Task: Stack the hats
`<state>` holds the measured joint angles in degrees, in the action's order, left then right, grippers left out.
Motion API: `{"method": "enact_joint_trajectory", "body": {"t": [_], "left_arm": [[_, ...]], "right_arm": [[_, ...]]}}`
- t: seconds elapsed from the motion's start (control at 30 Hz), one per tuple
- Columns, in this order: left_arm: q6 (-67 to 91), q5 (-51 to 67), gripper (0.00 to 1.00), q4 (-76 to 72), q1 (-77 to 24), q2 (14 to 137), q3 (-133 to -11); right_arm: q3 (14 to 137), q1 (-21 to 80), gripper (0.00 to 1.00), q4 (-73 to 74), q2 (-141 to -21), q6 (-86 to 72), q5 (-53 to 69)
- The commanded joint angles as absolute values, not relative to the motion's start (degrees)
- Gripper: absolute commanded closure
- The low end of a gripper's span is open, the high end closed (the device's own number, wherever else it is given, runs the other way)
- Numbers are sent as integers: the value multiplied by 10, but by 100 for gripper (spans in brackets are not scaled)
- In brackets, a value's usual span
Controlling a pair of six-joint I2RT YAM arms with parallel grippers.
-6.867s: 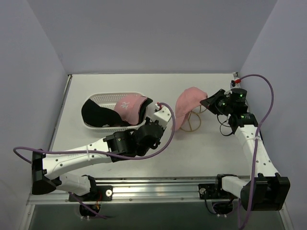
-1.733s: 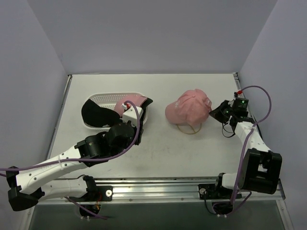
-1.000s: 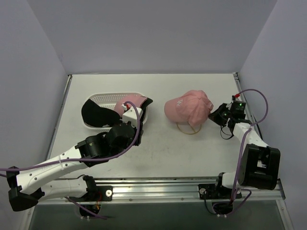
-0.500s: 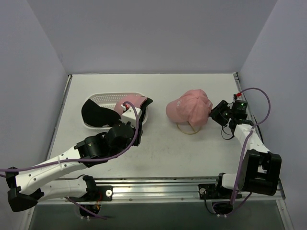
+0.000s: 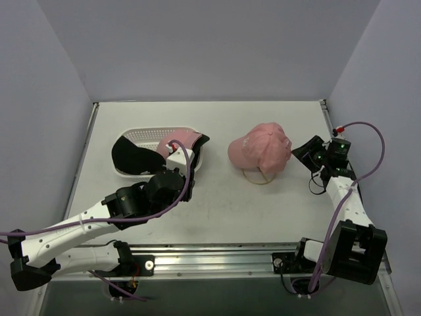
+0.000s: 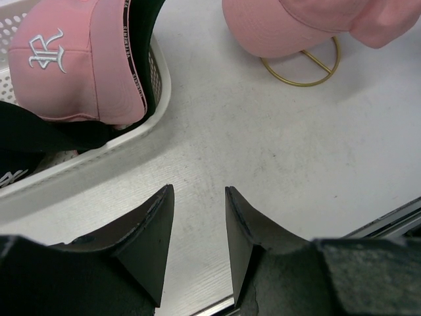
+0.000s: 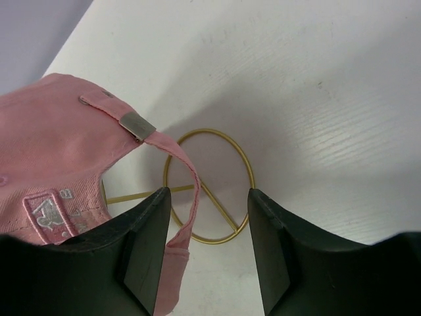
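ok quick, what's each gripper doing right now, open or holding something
left gripper: open, holding nothing
right gripper: open, holding nothing; the pink cap sits free just ahead of it

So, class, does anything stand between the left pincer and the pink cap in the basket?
Only the near wall of the basket lies between the left pincer and the pink cap. The cap sits on top of the black caps, with nothing covering it.

White link shells, black joint housings on left arm (image 5: 85, 224) and right arm (image 5: 345, 197). One purple cable (image 5: 381, 148) along each. Black wedge-shaped fingers (image 6: 141, 243) on left gripper (image 6: 198, 191), right gripper (image 7: 208, 192). Small green light (image 5: 337, 143) at right wrist.
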<state>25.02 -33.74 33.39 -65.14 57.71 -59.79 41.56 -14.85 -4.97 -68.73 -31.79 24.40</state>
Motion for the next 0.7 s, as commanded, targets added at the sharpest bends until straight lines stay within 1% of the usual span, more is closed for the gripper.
{"method": "enact_joint_trajectory", "body": {"t": [0.0, 0.2, 0.33, 0.37, 0.47, 0.53, 0.57, 0.6, 0.67], "left_arm": [[255, -337, 54, 339, -650, 564, -611], [252, -339, 54, 341, -649, 568, -627], [242, -344, 51, 343, -645, 603, -665], [237, -344, 51, 351, -640, 612, -691], [231, -325, 51, 365, -603, 642, -742], [229, -309, 51, 369, -553, 657, -758], [230, -288, 50, 379, -531, 662, -769], [233, -272, 51, 383, -484, 671, -773], [242, -238, 50, 402, -437, 680, -780]], "right_arm": [[403, -166, 53, -73, -663, -336, 261], [403, -178, 53, -62, -626, -348, 248], [411, -180, 53, -48, -593, -360, 229], [420, -180, 53, -40, -580, -361, 222], [441, -180, 53, -10, -558, -355, 214], [464, -180, 53, 7, -549, -343, 204], [471, -180, 53, 31, -541, -338, 199], [479, -180, 52, 37, -535, -335, 194], [485, -180, 52, 51, -520, -327, 188]]}}
